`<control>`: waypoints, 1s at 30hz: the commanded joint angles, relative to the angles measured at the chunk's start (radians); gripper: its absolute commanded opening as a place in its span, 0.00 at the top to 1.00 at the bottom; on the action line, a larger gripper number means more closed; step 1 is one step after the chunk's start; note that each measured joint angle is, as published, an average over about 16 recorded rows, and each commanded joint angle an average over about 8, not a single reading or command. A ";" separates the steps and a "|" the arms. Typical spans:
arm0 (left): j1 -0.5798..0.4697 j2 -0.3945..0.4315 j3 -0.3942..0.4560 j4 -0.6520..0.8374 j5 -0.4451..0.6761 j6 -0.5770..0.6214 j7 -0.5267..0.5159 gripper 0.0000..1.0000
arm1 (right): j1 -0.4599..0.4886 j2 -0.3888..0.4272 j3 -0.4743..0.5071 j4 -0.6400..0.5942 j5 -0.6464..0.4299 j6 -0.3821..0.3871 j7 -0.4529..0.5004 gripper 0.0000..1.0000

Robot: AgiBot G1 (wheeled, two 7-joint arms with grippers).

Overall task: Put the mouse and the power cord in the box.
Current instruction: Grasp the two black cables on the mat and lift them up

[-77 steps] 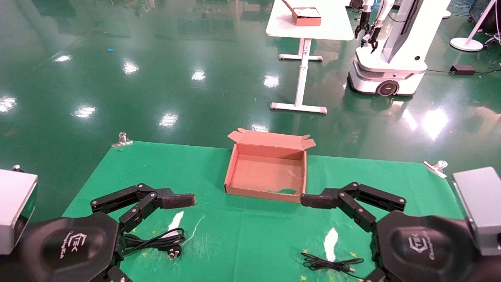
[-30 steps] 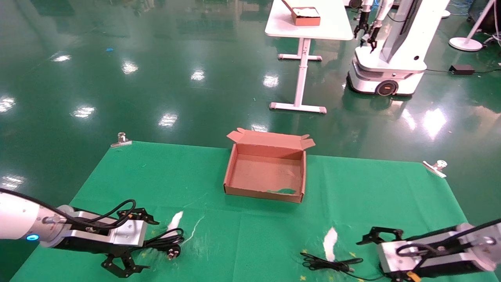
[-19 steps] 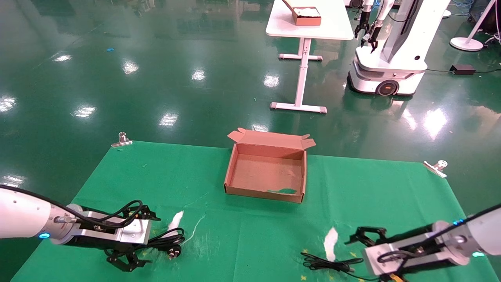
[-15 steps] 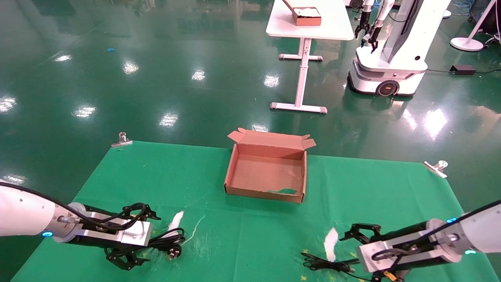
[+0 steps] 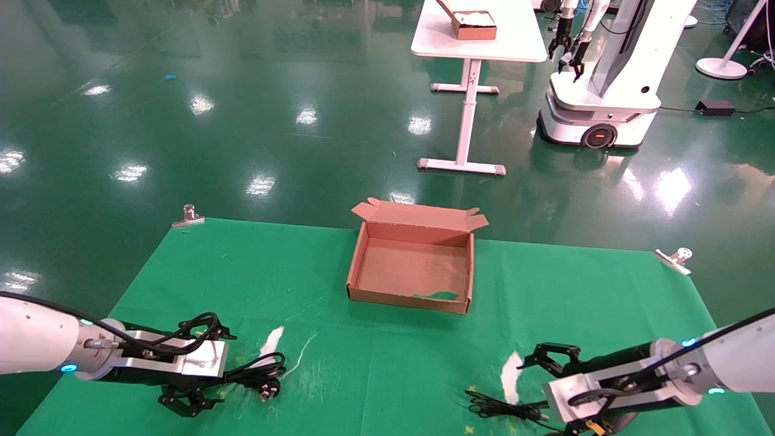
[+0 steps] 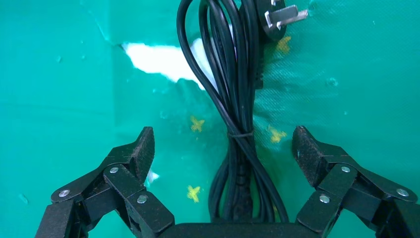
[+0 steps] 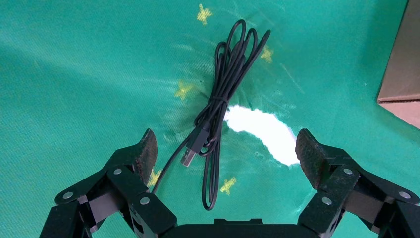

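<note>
- Cord first: the power cord [image 6: 237, 99] lies bundled on the green cloth [image 5: 254, 272] at the table's near left. The left gripper [image 6: 223, 148] hangs over it with fingers spread wide on either side, gripping nothing.
- Box [image 5: 412, 266] in the middle, open and bare inside, so nothing is packed yet; both items remain to be moved.
- Right gripper [image 7: 225, 151], also splayed and empty, is poised above the mouse's thin cable [image 7: 223, 109] with its USB plug. The mouse body itself is partly visible beneath the gripper.
- Room looks generous: bare cloth separates both arms from the box. Only its low near wall and the raised flaps on the far side need clearing.
</note>
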 commanded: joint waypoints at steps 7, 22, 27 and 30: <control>-0.006 -0.004 -0.004 0.021 -0.006 0.003 0.000 0.00 | -0.007 -0.001 0.006 -0.020 0.008 0.013 -0.007 0.00; -0.005 -0.005 0.006 0.027 0.008 -0.007 0.013 1.00 | -0.012 0.007 0.019 -0.029 0.028 0.026 -0.005 1.00; -0.005 -0.006 0.005 0.027 0.008 -0.006 0.012 1.00 | -0.013 0.007 0.019 -0.028 0.027 0.025 -0.005 1.00; -0.005 -0.006 0.005 0.026 0.007 -0.005 0.010 1.00 | -0.013 0.007 0.018 -0.027 0.027 0.025 -0.005 1.00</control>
